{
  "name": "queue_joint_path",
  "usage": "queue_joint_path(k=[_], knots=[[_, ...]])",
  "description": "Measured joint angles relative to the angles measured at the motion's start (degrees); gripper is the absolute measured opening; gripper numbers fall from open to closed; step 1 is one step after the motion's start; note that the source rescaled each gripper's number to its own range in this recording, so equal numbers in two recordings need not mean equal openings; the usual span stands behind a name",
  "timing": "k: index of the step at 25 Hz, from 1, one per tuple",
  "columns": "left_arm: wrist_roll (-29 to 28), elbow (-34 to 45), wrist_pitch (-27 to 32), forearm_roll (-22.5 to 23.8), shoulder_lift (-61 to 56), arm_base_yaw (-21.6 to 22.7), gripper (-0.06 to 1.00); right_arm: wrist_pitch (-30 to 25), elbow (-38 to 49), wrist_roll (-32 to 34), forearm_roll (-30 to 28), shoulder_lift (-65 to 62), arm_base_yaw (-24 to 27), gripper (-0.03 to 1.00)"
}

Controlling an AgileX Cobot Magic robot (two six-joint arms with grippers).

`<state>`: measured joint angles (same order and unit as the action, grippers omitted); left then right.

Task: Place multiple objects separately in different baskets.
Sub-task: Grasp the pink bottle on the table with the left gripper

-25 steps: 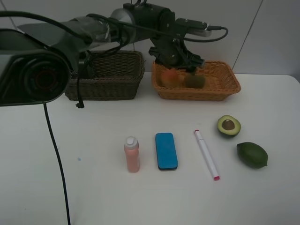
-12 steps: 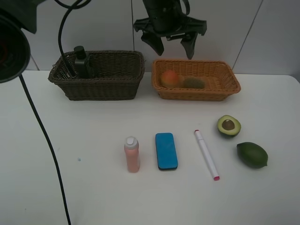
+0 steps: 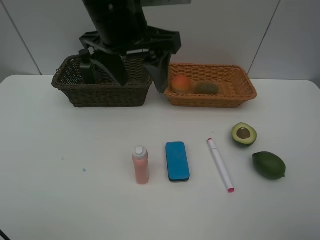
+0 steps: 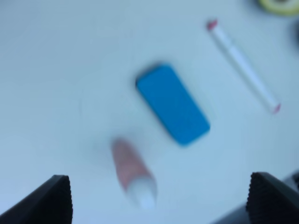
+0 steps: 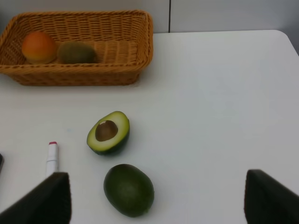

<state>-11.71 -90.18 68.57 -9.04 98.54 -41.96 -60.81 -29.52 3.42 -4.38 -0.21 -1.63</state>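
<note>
Two fingers (image 3: 115,67) splayed — left gripper (image 3: 141,84) aloft.

place: robot lab | evidence: white table (image 3: 50,200), plain panelled wall (image 3: 225,30), black robot arm (image 3: 120,25)

A white table (image 3: 60,200) carries 2 baskets at the back: a dark basket (image 3: 100,94) and, just beside it on the right, a tan basket (image 3: 225,97). Nearer the front, apart in a row, are an upright pink bottle (image 3: 141,165), an eraser (image 3: 177,161) and a marker (image 3: 220,165). Right of these lie a halved avocado (image 3: 244,134) and a whole avocado (image 3: 269,165).
</note>
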Motion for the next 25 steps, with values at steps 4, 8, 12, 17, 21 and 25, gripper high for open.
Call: queue_joint_path(k=[4,8,12,17,21,25], knots=[[-0.39,10.99,0.0,0.43,-5.81,-5.76,0.89,0.0,0.0,0.0,0.0,0.0,0.0,0.92],[-3.11,16.36,-0.63,5.76,-5.71,-11.22,0.89,0.0,0.0,0.0,0.0,0.0,0.0,0.92],[-7.22,18.42,-2.62,12.17,-3.51,-12.77,0.89,0.0,0.01,0.0,0.0,0.0,0.0,0.92],[-10.94,18.76,-7.55,12.87,-0.54,-12.77,0.89,0.0,0.01,0.0,0.0,0.0,0.0,0.92],[-13.92,18.76,-13.13,9.84,3.74,-12.77,0.89,0.0,0.01,0.0,0.0,0.0,0.0,0.92],[-18.0,18.88,-14.22,11.49,7.5,-12.77,0.89,0.0,0.01,0.0,0.0,0.0,0.0,0.92]])
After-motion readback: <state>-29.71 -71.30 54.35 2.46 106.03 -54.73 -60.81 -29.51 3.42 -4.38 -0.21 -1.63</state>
